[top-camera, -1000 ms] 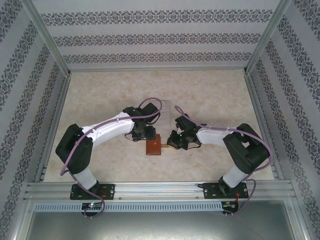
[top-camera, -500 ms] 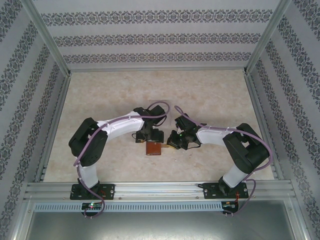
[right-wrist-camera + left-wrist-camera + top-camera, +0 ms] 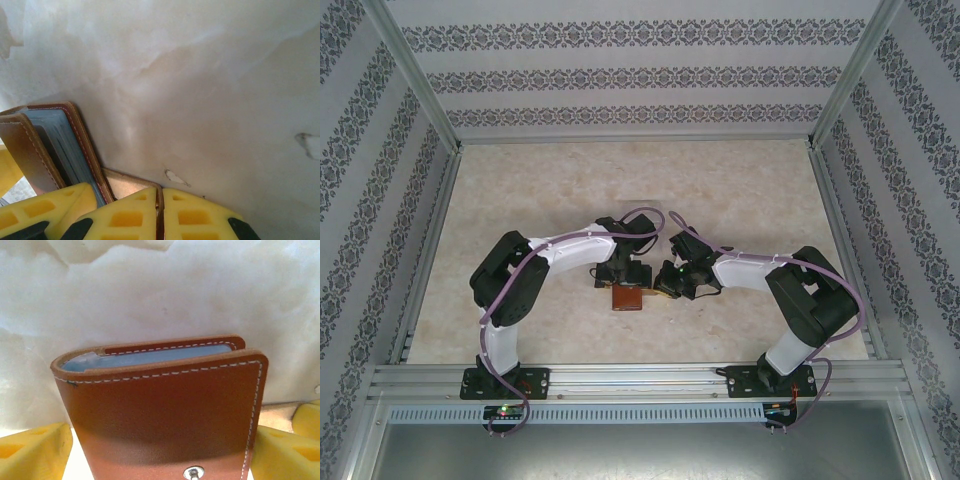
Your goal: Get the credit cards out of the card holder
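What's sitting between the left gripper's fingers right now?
The card holder, between the open left gripper's yellow fingers, in the left wrist view.

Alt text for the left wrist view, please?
A brown leather card holder sits close up between the yellow fingers of the open left pincer. Grey-blue inner pockets show along its top edge, a metal snap at the bottom; pale table behind.

Card holder: tan-brown leather, white stitching along edges, grey-blue inner pockets, silver snap. Finger pads: yellow. Table: pale cream, faint marbling. Walls: white, bands of dark floral print. Arms: white and black, purple cables. Frame rails: silver-grey.
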You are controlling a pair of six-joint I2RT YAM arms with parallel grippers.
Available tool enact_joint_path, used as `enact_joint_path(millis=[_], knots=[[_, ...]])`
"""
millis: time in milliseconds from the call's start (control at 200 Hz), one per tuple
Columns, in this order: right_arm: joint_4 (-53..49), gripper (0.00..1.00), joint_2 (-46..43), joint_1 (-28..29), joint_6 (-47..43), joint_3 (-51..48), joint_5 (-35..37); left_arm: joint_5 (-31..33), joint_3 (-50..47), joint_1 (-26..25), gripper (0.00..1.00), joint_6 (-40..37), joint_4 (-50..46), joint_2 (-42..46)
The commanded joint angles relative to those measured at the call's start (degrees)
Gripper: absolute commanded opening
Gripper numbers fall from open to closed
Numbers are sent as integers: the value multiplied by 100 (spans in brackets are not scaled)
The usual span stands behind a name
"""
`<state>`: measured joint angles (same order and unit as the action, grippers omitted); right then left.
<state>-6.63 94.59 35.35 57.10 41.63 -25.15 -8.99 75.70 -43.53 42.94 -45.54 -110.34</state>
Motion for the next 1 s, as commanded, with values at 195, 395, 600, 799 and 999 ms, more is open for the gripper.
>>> enact_joint_path(millis=[195,395,600,799,999], knots=[[169,10,491,193,-24,-111,186,329,173,-77,83,-22,-228,262],[175,11,516,193,-31,-104,195,518,122,-68,76,-73,-429,581],[169,11,518,195,-27,-85,186,592,-4,-51,63,-67,-532,761],[133,11,517,184,-50,-85,214,666,-151,-33,46,-112,-627,1044],[110,10,501,192,-47,-76,243,511,-493,94,35,-134,-543,1314]])
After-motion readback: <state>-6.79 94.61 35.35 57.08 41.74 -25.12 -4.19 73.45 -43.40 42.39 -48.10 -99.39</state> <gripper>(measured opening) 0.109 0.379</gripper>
